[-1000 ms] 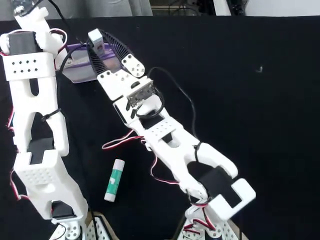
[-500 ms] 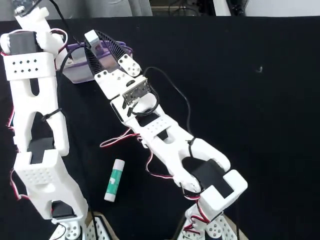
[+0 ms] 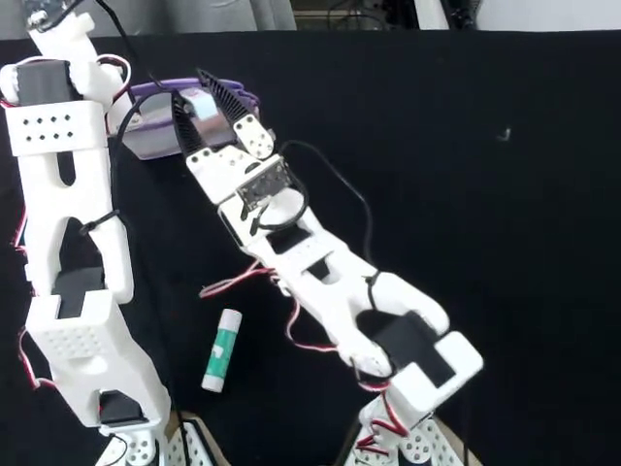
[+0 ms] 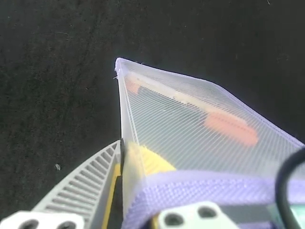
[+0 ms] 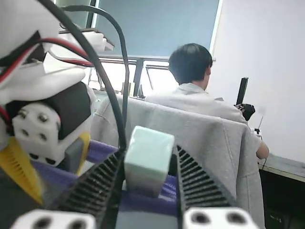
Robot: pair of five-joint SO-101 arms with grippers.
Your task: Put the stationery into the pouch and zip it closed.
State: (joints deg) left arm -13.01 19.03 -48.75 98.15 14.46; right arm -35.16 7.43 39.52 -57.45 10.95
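- Step: loading, not zipping yet. The right pincer is opening and has let go of a small pale-green rectangular block, with black ribbed fingers spreading apart on two opposite sides. It reads as an eraser, but that can't be confirmed.
- The left pincer is clamped on a corner edge of the translucent ribbed-mesh pouch with a purple zip band. Its grey finger is outside and its yellow finger shows through the mesh. It looks to be propping the mouth up.
- The pouch sits right under the right pincer's tips. Whether the purple rim touches the block or lies just below it can't be told.
- Next move, as a judgement: let the block drop past the purple rim, then back out without snagging the zip band. The left pincer must hold its clamp throughout.
- Left to do: a white-and-green glue stick lies on the black table cloth. It is well behind the right pincer, down near the arm bases. The zip comes after that.
- The high view gives the glue stick, both arms' layout and the right pincer over the pouch mouth.
- The left wrist view gives the pouch contents. An orange oblong piece and a thin pale stick shape show through the mesh, just beyond the left pincer.
- The right wrist view gives the release close up: the block is between the opening fingers, no longer gripped.
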